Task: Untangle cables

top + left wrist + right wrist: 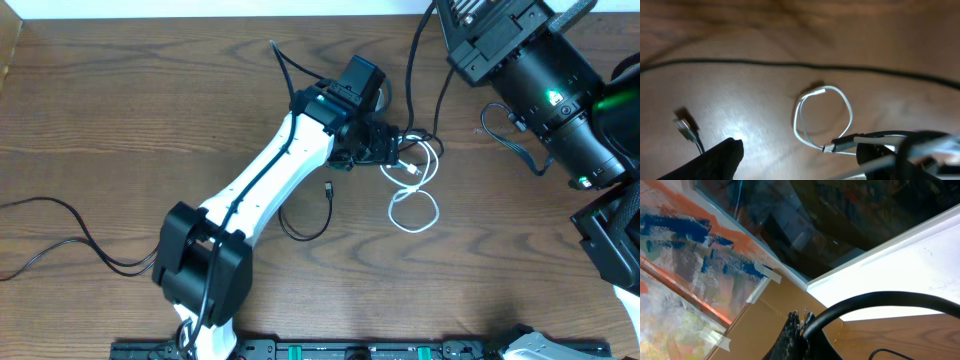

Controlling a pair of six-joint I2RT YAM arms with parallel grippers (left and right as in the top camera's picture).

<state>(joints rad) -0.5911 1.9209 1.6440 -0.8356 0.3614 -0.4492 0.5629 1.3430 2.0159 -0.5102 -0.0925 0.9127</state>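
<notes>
My left fingers (722,157) are released, spread wide and low over the desk (740,30). Just ahead, a black plug (840,145) touches the white cable (850,114), which lies in a small loop. A second plug (686,129) lies well to its left. Beyond both, a black cable (790,63) crosses the desk. My right fingers (792,340) are clenched on a black cable, high above the desk.

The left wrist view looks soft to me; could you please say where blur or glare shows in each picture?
Left wrist: mildly blurred throughout, with a glare patch on the table, though the white cable loop is readable. Overhead: sharp and evenly lit. Right wrist: the near black cord is blurred.
</notes>
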